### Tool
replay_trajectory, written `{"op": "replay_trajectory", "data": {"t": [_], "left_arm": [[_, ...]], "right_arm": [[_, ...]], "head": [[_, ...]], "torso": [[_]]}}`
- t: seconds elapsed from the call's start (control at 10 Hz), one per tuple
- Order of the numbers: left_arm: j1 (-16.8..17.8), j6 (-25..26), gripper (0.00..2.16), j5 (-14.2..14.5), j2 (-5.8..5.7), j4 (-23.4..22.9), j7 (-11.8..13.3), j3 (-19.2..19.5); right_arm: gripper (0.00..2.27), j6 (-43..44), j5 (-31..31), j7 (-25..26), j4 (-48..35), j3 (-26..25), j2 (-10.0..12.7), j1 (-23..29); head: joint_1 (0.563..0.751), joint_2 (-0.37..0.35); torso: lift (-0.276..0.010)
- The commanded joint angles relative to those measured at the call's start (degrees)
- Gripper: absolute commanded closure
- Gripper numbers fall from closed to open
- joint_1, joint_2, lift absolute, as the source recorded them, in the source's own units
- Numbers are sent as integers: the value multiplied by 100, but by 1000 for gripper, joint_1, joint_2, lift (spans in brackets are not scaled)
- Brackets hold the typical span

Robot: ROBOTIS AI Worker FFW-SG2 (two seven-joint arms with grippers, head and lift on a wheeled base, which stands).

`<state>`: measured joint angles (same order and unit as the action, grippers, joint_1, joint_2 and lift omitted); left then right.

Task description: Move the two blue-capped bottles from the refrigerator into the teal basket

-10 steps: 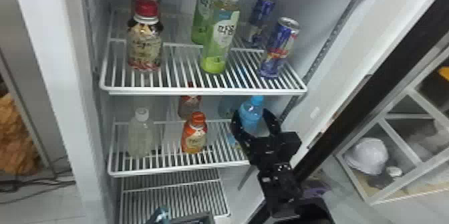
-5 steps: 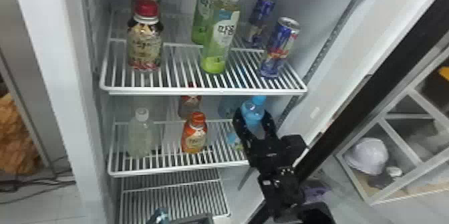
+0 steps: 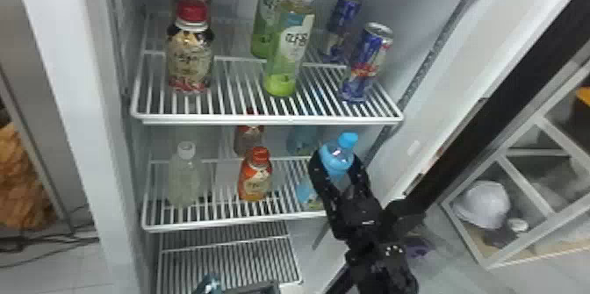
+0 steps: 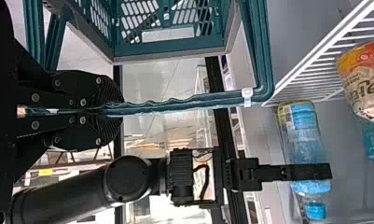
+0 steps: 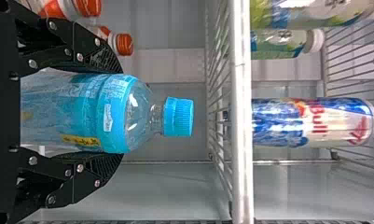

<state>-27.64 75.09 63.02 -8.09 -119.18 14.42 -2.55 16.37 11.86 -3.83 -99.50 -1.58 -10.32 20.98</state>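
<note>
Grips blue-capped bottle (image 5: pixel 89 112) inside refrigerator (image 3: pixel 77 95)

In head view, holds it in the right gripper's (image 3: pixel 339 161) jaws, closed against both sides; past them, has another blue bottle (image 3: pixel 303 138). In left wrist view, clamps the teal basket's (image 4: pixel 170 50) handle (image 4: pixel 175 105) between the left gripper's (image 4: pixel 117 110) closed jaws. In right wrist view, bears white and yellow printed patches on the label (image 5: pixel 107 117), between the jaws.

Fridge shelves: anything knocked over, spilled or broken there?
Nothing stands out. The front red-capped bottle and front can on the upper shelf stand upright, as does the orange bottle below; I see no spill. The blue-capped bottle in the right gripper looks whole.
</note>
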Motion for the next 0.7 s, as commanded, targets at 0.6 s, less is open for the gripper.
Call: {"op": "replay_trajectory", "data": {"t": [0.6], "left_arm": [[-20,0,1108,0,9,0,-1,17]], "right_arm": [[591,-1286,414,-786,-2305,-404,3,1910]], "head": [[695,-350]], "torso": [[-136]]}}
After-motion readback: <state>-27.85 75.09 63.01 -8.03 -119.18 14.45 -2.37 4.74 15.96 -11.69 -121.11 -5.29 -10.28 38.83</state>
